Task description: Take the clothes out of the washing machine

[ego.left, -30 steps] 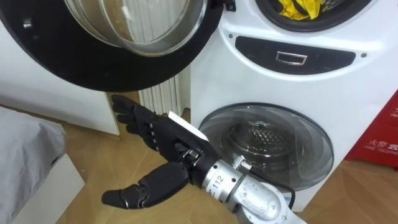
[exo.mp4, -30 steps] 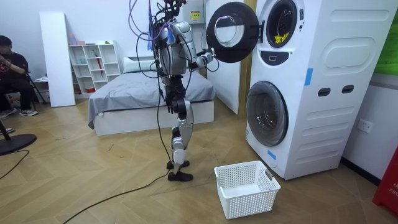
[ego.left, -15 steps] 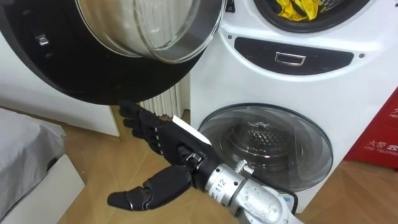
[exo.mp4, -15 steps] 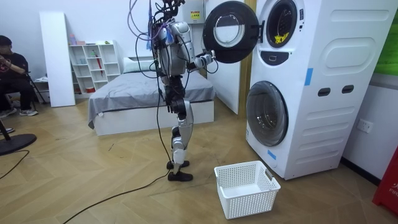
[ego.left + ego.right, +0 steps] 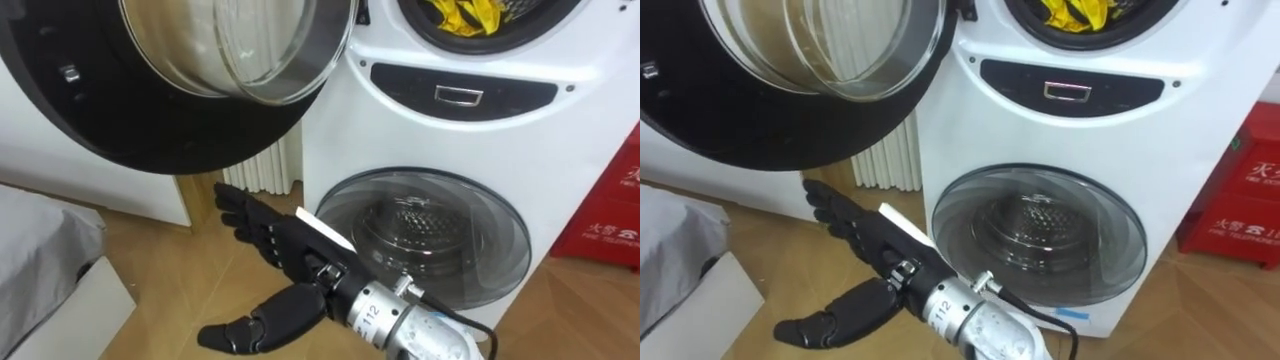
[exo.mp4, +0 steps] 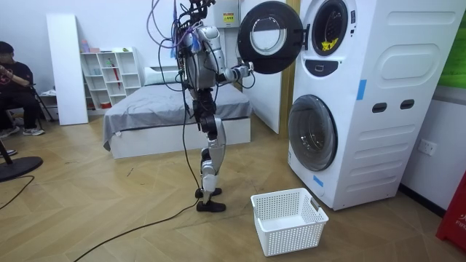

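The robot stands on the wood floor facing a stack of two white machines, with the upper washer [image 5: 460, 95] at chest height. Its round door [image 5: 150, 130], black-rimmed with a glass bowl, is swung wide open toward the robot's left. The clothes [image 5: 462, 15], a crumpled yellow bundle, lie inside the upper drum at the top edge of the eye views, well apart from the hand.

The right hand [image 5: 285, 250] reaches in from the lower right and hangs in the air below the open door, in front of a white radiator [image 5: 270, 165]. Its fingers are straight and spread, the thumb held apart beneath them, and it holds nothing.

The lower machine's door [image 5: 430, 235] is closed. In the room view a white basket [image 6: 287, 218] sits on the floor near the lower machine, a bed [image 6: 160, 109] stands behind the robot, and a person [image 6: 14, 80] sits at the room view's left.
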You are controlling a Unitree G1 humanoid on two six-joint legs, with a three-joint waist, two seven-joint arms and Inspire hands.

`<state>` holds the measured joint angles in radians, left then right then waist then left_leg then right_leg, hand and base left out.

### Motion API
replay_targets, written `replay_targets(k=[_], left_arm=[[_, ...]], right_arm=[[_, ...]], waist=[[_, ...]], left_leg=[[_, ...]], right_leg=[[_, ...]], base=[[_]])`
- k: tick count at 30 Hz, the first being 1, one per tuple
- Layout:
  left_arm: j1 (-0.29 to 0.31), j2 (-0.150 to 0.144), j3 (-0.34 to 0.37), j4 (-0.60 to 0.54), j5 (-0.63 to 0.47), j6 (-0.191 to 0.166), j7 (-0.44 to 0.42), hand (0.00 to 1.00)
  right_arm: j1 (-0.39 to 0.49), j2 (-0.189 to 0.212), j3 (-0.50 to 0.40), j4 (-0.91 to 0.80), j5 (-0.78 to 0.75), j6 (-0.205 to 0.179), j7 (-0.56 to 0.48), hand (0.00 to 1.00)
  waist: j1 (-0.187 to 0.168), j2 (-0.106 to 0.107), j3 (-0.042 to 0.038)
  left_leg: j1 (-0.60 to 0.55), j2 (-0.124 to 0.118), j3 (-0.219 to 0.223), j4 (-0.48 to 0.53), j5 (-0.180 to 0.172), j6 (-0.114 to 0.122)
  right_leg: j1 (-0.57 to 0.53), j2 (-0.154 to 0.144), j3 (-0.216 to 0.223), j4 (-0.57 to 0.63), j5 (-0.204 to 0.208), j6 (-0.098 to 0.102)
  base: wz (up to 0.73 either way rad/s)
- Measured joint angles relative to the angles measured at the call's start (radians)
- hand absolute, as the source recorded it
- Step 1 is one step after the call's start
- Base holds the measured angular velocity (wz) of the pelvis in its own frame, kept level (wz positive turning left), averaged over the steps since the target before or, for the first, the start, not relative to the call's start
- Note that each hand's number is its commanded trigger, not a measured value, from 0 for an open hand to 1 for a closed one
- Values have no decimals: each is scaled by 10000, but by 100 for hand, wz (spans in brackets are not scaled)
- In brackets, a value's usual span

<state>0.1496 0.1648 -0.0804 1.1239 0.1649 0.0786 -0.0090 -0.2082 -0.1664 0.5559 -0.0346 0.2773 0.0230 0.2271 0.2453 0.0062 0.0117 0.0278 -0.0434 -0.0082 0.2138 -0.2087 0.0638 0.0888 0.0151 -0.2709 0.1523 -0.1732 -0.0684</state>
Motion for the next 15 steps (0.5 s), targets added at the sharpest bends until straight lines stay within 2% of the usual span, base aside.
replay_targets(k=[5,8,10,12,15], left_arm=[[-54,-9,0,71,-111,-181,27,0],[21,-19,-7,63,-172,-178,72,0],[74,-17,-3,77,-169,-180,80,0],[182,-18,5,54,-199,-211,232,0],[336,-20,35,53,-478,-218,274,0]], right_arm=[[57,-10,-292,-142,0,-23,-270,0],[350,-16,-775,-308,-99,-162,-321,0],[729,-65,-1130,-355,-178,-236,-393,0],[1316,-201,-1544,-426,-539,-237,-648,0],[1743,-375,-2097,-447,-977,-236,-874,0]], waist=[[-265,94,12],[-630,103,7],[-817,107,4],[-1078,82,-13],[-1385,25,-52]], left_leg=[[59,10,73,-15,-2,3],[76,8,78,-71,-5,10],[141,10,113,-98,-5,9],[193,43,362,-121,-7,12],[194,90,603,-152,-9,15]], right_leg=[[6,9,114,17,1,1],[2,12,195,16,1,2],[34,15,232,9,1,3],[59,28,329,4,1,3],[-28,60,523,14,2,2]], base=[[-4],[-1],[-6],[-12],[-20]])
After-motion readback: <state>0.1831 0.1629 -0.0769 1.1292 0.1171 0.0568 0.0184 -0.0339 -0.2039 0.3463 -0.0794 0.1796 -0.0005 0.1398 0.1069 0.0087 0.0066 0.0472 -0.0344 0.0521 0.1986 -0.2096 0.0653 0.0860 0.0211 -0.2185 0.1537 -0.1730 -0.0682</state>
